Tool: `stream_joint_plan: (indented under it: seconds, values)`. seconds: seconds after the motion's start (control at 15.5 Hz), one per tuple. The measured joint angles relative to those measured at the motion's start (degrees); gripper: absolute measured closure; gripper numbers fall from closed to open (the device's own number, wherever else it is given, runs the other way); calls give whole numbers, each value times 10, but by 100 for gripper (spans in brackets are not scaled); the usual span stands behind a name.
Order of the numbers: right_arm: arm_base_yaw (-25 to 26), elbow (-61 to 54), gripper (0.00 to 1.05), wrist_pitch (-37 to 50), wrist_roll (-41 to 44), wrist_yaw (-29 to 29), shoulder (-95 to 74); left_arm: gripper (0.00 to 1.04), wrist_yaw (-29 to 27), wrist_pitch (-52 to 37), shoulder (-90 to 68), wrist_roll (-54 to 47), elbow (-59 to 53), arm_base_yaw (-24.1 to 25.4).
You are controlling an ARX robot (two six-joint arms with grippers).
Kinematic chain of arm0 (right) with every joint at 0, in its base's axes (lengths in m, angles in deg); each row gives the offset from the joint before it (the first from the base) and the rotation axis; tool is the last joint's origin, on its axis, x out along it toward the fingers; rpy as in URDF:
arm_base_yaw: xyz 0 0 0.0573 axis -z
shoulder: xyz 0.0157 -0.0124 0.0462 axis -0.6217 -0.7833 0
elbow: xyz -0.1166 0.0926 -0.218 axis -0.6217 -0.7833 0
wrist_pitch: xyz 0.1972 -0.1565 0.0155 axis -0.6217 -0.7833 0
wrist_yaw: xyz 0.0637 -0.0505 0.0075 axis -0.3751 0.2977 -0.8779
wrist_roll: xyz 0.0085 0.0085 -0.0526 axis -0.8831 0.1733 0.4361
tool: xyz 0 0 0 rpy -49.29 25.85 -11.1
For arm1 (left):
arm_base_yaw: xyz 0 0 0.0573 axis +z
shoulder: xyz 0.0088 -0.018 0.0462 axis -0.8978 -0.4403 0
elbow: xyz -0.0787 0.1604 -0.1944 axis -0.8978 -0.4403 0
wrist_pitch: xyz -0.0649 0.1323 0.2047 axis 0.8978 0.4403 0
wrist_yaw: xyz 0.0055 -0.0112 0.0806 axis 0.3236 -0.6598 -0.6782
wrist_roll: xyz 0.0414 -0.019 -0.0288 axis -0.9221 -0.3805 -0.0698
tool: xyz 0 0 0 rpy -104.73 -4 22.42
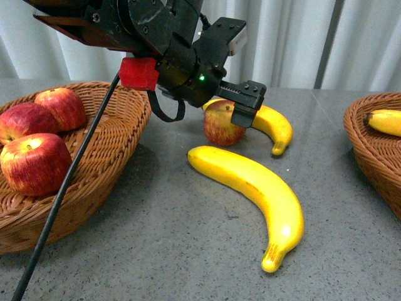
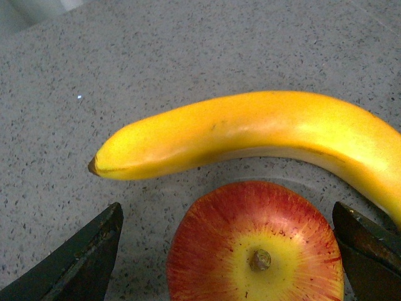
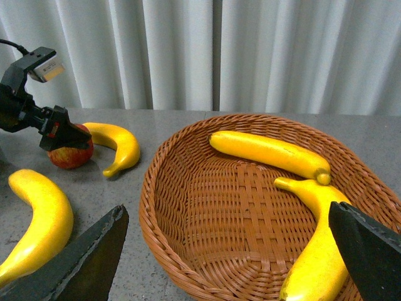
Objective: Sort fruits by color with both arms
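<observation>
My left gripper (image 1: pixel 241 103) is open, its fingers either side of a red apple (image 1: pixel 220 124) on the grey table; in the left wrist view the apple (image 2: pixel 257 251) sits between the fingertips (image 2: pixel 81 257) with space on the left side only. A banana (image 1: pixel 272 125) lies just behind it, also in the left wrist view (image 2: pixel 250 132). A larger banana (image 1: pixel 257 194) lies nearer the front. Three apples (image 1: pixel 34 163) rest in the left basket (image 1: pixel 113 163). My right gripper (image 3: pixel 229 251) is open above the right basket (image 3: pixel 188 251), which holds two bananas (image 3: pixel 269 153).
The left arm's black cable (image 1: pixel 62 194) hangs across the left basket's front. The right basket's rim (image 1: pixel 369 150) shows at the right edge with a banana (image 1: pixel 385 122) in it. Pale curtains close the back of the table.
</observation>
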Motion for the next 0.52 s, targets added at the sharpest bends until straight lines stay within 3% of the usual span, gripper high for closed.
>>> stream_joint_plan:
  seconds: [0.26,0.45,0.52]
  values:
    - [0,0,7,0,0,0,0,7,-9,22,-9,19,-1,0]
    - [0,0,7,0,0,0,0,32,-7,24,-10,22,-3,0]
    - [0,0,7,0,0,0,0,35,-5,20,-10,23,-5,0]
